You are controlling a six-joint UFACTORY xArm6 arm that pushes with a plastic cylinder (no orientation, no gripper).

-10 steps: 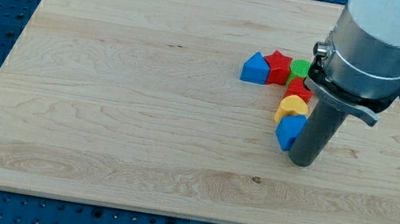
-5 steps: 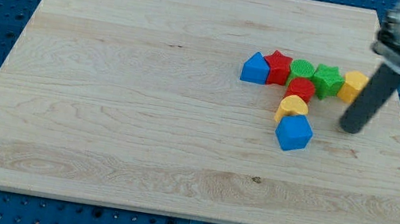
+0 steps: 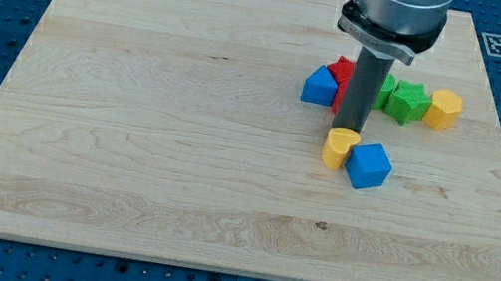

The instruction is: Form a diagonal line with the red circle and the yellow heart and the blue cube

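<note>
The yellow heart (image 3: pixel 336 148) lies right of the board's middle, touching the blue cube (image 3: pixel 369 165) on its right. My tip (image 3: pixel 349 129) stands just above the heart, at its top edge. The rod hides the red circle; only a sliver of red (image 3: pixel 337 102) shows at the rod's left side, and I cannot tell which red block it is.
A row of blocks lies above: a blue block (image 3: pixel 319 86), a red star (image 3: pixel 341 71) partly behind the rod, green blocks (image 3: pixel 405 100) and a yellow block (image 3: pixel 444 108) at the right end. The wooden board (image 3: pixel 129 142) lies on a blue perforated table.
The rod swung from the blue cube's right, out toward the board's right edge, then back to above the yellow heart. The heart has slid down and left, now beside the cube.
</note>
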